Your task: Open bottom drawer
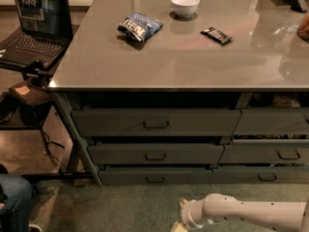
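Bottom drawer low centre, probably stiff, heavy; grab small middle handle. End effector bottom edge, grip: open.

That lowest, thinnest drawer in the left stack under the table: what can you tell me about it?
The bottom drawer has a wide, dark grey front, the thinnest in its stack, and looks like painted metal. A small rectangular pull handle sits at its centre. It looks shut, with none of its inside showing. It lies level under the taller middle drawer, just above the green carpet. Nothing touches it. The gripper is low at the picture's bottom edge, in front of it and apart.
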### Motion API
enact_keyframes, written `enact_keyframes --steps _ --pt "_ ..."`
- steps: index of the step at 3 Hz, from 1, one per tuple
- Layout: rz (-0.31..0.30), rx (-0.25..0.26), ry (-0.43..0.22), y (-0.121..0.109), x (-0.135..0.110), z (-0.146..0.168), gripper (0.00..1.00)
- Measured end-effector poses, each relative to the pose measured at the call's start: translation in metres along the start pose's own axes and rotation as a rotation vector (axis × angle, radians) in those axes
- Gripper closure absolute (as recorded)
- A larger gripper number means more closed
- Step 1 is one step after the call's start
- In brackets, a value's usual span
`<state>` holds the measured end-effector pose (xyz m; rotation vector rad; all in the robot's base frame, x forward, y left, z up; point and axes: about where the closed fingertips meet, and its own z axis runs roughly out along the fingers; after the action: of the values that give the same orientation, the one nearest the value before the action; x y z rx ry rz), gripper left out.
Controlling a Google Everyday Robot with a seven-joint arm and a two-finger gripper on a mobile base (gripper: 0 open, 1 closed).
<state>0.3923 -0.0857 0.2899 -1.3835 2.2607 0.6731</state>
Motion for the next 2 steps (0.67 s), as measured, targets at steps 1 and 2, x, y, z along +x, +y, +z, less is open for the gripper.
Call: enact_keyframes --steps 1,2 --pt "-0.080 0.143 -0.043 -0.036 -0.033 -0.009 0.00" --pt "-0.083 0.204 -0.092 -0.050 -0.047 -0.011 0.00"
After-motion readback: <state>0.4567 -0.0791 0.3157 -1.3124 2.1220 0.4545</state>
